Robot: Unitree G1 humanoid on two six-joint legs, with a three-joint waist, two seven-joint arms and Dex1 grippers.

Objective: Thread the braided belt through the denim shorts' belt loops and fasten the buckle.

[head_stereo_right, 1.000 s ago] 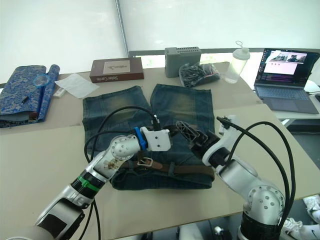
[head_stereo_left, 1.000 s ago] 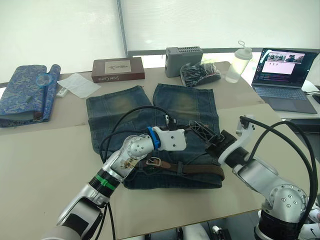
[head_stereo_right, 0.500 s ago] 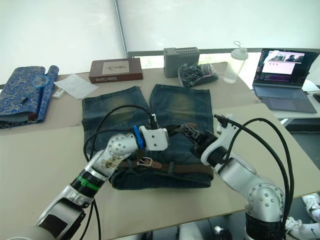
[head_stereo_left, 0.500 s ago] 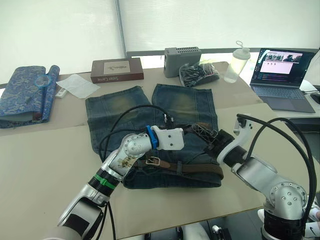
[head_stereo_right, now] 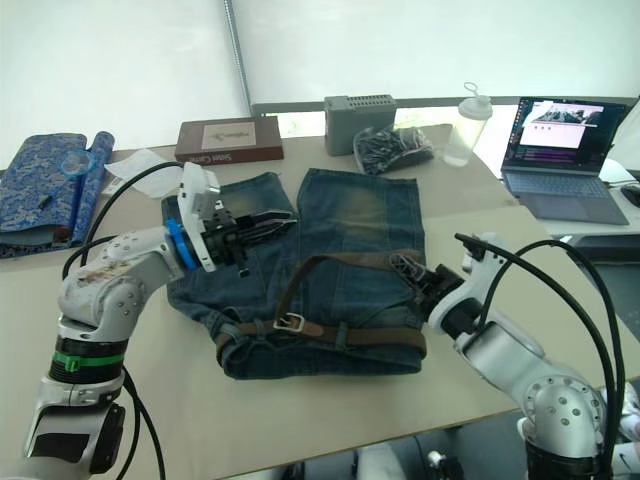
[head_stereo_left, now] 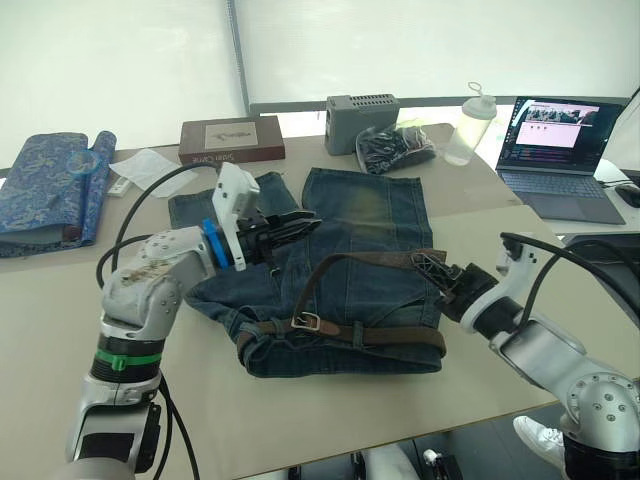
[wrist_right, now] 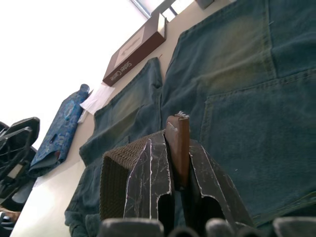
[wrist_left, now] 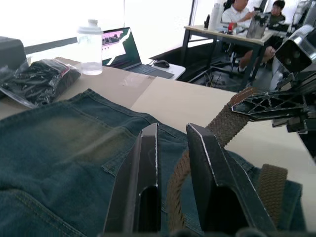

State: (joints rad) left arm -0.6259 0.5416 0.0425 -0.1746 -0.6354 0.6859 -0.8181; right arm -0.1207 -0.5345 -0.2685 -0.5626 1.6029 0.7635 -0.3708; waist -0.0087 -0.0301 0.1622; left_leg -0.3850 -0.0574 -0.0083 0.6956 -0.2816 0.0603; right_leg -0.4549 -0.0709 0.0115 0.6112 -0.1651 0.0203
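The denim shorts (head_stereo_left: 370, 215) lie flat on the table, waistband toward me. The braided belt (head_stereo_left: 385, 338) runs along the waistband under a belt loop (head_stereo_left: 357, 333). Its silver buckle (head_stereo_left: 305, 322) rests left of centre. From the buckle the strap arches up and across to the right. My right gripper (head_stereo_left: 422, 263) is shut on the strap's free end (wrist_right: 177, 138), held above the shorts' right side. My left gripper (head_stereo_left: 312, 223) hovers over the left leg, pointing right; its fingers (wrist_left: 148, 148) are slightly apart with nothing between them.
A rolled blue patterned cloth (head_stereo_left: 50, 185) and white paper (head_stereo_left: 140, 165) lie at the far left. A brown box (head_stereo_left: 232, 138), grey box (head_stereo_left: 362, 108), black bag (head_stereo_left: 398, 148) and bottle (head_stereo_left: 470, 125) line the back. A laptop (head_stereo_left: 555, 150) stands at the right. People sit at a far table (wrist_left: 247, 15).
My left gripper has left the strap's end and swung up and to the left, its fingers parting a little. My right gripper shut on the belt end and drew it right, lifting the strap.
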